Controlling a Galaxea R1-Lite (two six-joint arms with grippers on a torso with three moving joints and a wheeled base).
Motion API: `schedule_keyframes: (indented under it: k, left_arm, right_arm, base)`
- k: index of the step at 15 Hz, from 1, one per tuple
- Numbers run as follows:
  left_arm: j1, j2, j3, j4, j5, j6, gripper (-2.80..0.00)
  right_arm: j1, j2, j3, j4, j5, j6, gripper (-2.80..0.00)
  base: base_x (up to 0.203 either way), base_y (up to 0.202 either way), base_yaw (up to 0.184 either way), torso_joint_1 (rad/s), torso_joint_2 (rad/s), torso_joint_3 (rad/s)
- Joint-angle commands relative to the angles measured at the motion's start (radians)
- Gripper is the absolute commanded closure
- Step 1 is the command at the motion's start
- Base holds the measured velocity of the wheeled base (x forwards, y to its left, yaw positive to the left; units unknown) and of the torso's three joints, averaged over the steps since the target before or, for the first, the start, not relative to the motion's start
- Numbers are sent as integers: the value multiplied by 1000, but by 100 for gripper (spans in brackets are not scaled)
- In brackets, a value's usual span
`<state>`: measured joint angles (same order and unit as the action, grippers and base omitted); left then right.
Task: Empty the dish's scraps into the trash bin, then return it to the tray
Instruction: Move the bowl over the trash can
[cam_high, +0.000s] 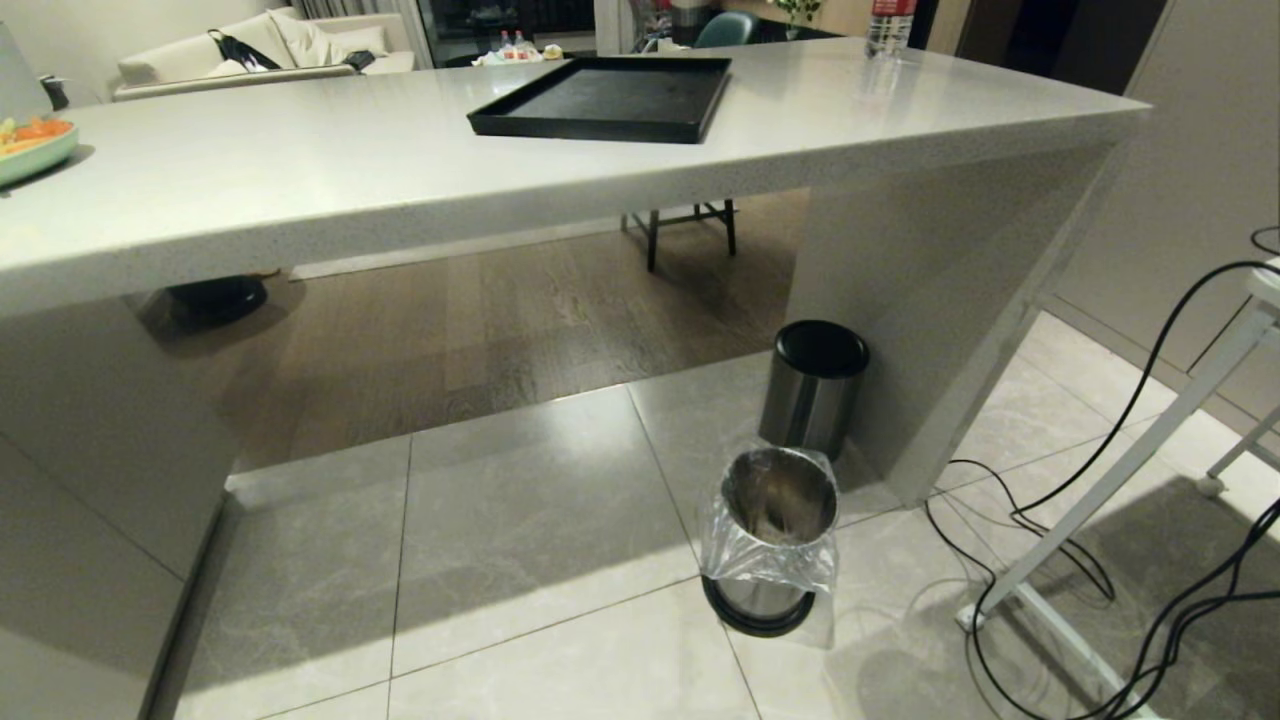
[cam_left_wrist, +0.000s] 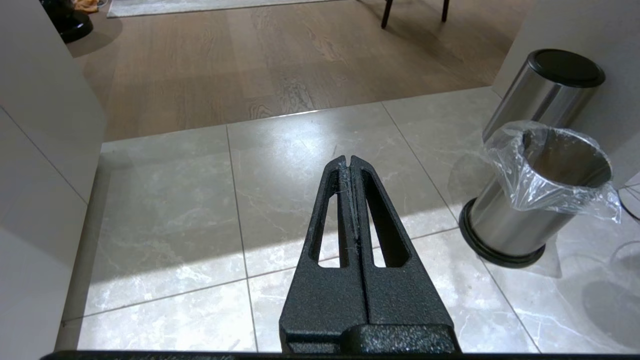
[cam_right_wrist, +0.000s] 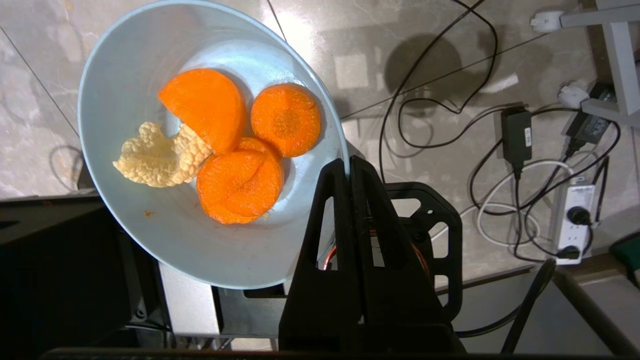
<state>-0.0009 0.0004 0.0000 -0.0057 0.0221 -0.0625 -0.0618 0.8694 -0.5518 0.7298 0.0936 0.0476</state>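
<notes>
So far: pickup done, dumping not.

Left gripper (cam_left_wrist: 350, 162) idle above floor tiles, fingers pressed together, empty; trash bin (cam_left_wrist: 542, 195) off to their side, liner open.

Right gripper (cam_right_wrist: 348, 162) fingers clamped narrow on rim of dish (cam_right_wrist: 150, 235); scraps (cam_right_wrist: 225, 145) all inside, just beyond fingertips; floor cables below.

Tray (cam_high: 610, 100) bare on table (cam_high: 300, 170), well apart from both.

Left, by my judgement: carry over bin, tip, return dish to tray.

Shiny steel trash bin (cam_high: 778, 497); glazed dish (cam_right_wrist: 130, 90).
</notes>
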Motion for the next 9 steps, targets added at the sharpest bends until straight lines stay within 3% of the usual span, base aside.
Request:
schedule_keyframes:
  k: [1, 4, 9]
  left_arm:
    - [-1, 1, 0, 0, 1, 0, 0]
    - [-1, 1, 0, 0, 1, 0, 0]
    - [-1, 1, 0, 0, -1, 0, 0]
  right_arm:
    - [-9, 0, 3, 8, 1, -11, 0]
    - [-16, -1, 5, 9, 3, -14, 0]
    - [-24, -1, 6, 3, 1, -15, 0]
  base:
    - [0, 0, 0, 0, 0, 0]
    - [0, 0, 0, 1, 1, -44]
    - [0, 0, 0, 1, 3, -173]
